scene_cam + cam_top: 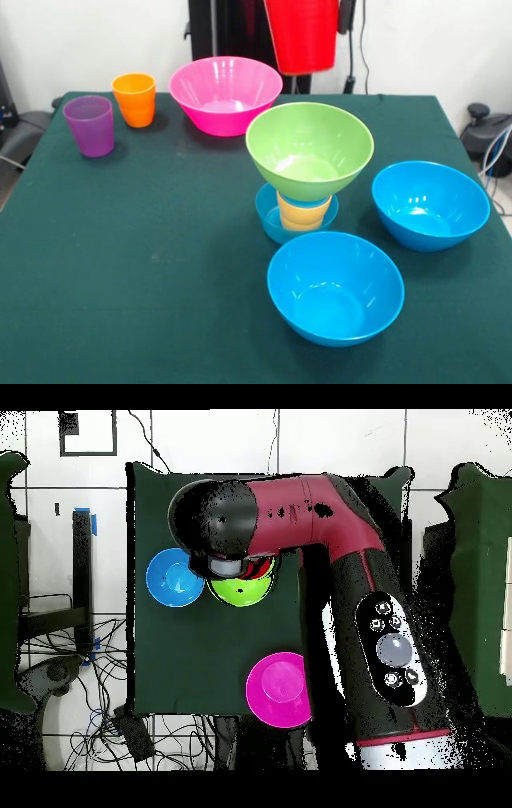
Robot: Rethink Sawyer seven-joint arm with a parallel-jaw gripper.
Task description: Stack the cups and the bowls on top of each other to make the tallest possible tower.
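The red cup (pixel 302 34) hangs at the top edge of the front view, clear of the table (pixel 144 264). The gripper itself is mostly cut off above the frame there and partly hidden under the arm (pixel 300 514) in the overhead view, but its fingers are closed on the cup, holding it.

Directly below the red cup stands the tower (pixel 306 180): a small blue bowl (pixel 270 218) as base, a yellow-orange cup (pixel 302 214) standing in it, and the green bowl (pixel 310 150) seated upright on that cup.

In the front view, nearer the camera than the tower sits one large blue bowl (pixel 335 287); a second large blue bowl (pixel 430 205) sits to the tower's right. The pink bowl (pixel 226 94) lies below and left of the raised cup, with the orange cup (pixel 134 99) and the purple cup (pixel 90 125) further left, each standing apart.
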